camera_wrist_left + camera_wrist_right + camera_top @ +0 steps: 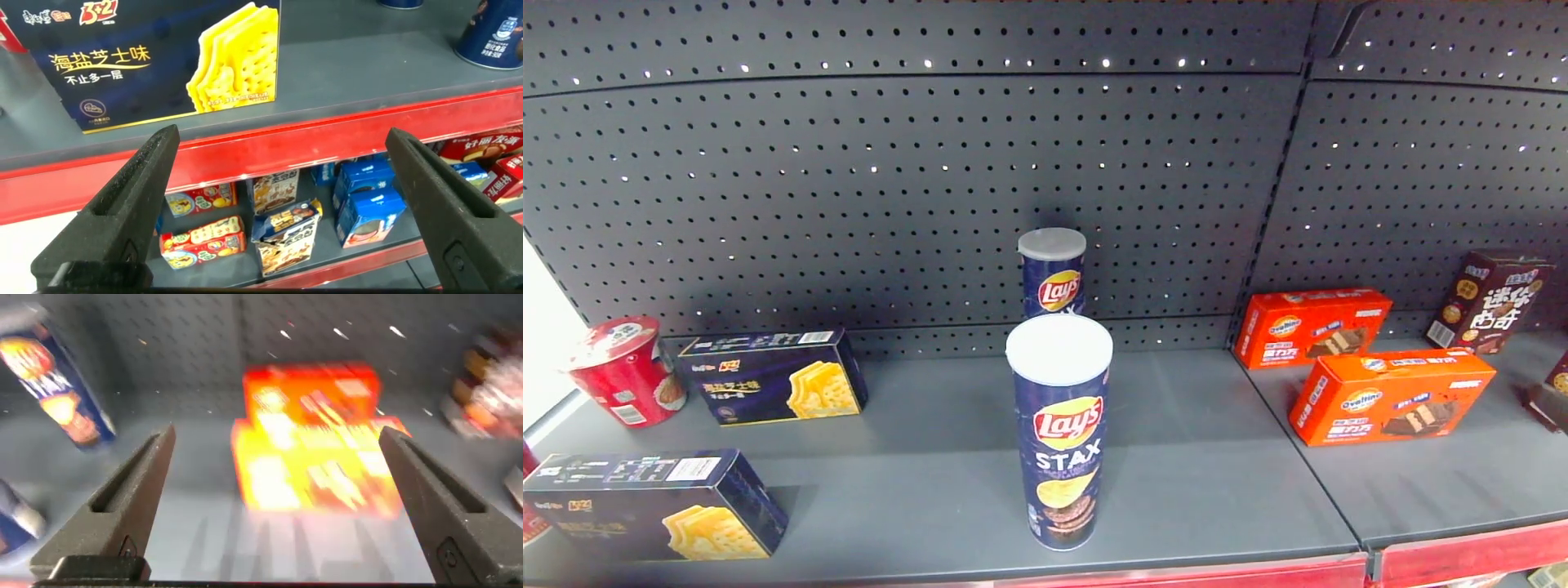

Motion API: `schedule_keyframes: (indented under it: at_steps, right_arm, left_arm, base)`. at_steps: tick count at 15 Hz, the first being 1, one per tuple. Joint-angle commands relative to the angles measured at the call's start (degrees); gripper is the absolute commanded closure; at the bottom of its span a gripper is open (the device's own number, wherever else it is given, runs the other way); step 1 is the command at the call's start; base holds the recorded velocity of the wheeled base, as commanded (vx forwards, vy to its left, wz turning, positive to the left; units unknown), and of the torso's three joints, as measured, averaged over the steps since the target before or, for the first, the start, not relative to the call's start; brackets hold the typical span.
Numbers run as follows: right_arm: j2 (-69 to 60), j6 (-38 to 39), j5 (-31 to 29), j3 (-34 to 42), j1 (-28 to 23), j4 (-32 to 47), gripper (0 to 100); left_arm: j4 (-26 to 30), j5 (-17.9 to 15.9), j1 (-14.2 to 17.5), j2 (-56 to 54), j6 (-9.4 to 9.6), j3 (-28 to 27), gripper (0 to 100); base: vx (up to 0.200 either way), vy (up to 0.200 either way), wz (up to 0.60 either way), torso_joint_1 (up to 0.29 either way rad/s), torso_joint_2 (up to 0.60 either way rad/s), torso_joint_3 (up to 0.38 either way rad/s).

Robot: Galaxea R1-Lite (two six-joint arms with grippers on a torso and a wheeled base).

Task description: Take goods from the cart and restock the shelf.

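Two dark blue chip cans with white lids stand upright mid-shelf: the front can (1059,429) near the shelf's front edge, the back can (1053,272) against the pegboard. My left gripper (278,204) is open, empty, just in front of the red shelf edge (245,143) below a dark blue cracker box (155,57). My right gripper (274,502) is open and empty, facing the two orange boxes (315,441); a chip can (53,388) shows to one side.
On the grey shelf (931,490), two dark blue cracker boxes (654,506) (772,376) and a red cup (625,371) sit left. Orange boxes (1388,396) (1311,327) and a brown box (1490,302) sit right. A lower shelf holds small boxes (286,229).
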Motion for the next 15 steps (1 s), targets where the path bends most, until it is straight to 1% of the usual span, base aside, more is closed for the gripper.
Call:
schedule_keyframes:
  at_steps: [1, 2, 4, 6, 8, 9, 10, 15]
  right_arm:
    - [-14.0, 0.1, 0.3, 9.6, -6.1, 0.3, 0]
    - [-15.4, 0.1, 0.1, 10.4, -6.8, 1.0, 0]
    - [-21.7, 0.0, 0.1, 12.3, -7.9, 6.7, 0]
    - [-30.8, 0.0, 0.6, 14.4, -7.4, 14.5, 0]
    - [-42.2, -0.1, 1.2, 15.0, -6.7, 27.0, 0]
    - [-42.9, -0.7, 0.4, 15.9, -6.4, 29.0, 0]
    - [-42.9, -3.0, -0.2, 17.8, -6.4, 26.6, 0]
    - [-42.9, -3.6, -0.2, 17.8, -6.4, 26.9, 0]
  left_arm:
    - [0.0, 0.0, 0.0, 0.1, -0.02, 0.0, 0]
    - [0.0, -0.1, 0.0, 0.1, 0.07, 0.0, 0]
    - [0.0, 0.0, 0.0, 0.1, -0.02, 0.0, 0]
    - [-0.1, 0.0, 0.0, 0.1, -0.10, 0.0, 0]
    - [-0.1, 0.0, 0.0, 0.1, -0.10, 0.0, 0]
    - [-0.1, 0.0, 0.0, 0.1, -0.10, 0.0, 0]
    - [-0.1, 0.0, 0.0, 0.1, -0.10, 0.0, 0]
    - [0.0, -0.1, 0.0, 0.1, -0.02, 0.0, 0]
  base:
    - [0.000, 0.000, 0.00, 0.000, 0.00, 0.000]
    - [0.000, 0.000, 0.00, 0.000, 0.00, 0.000]
    - [0.000, 0.000, 0.00, 0.000, 0.00, 0.000]
    - [0.000, 0.000, 0.00, 0.000, 0.00, 0.000]
    - [0.000, 0.000, 0.00, 0.000, 0.00, 0.000]
    - [0.000, 0.000, 0.00, 0.000, 0.00, 0.000]
    - [0.000, 0.000, 0.00, 0.000, 0.00, 0.000]
    - [0.000, 0.000, 0.00, 0.000, 0.00, 0.000]
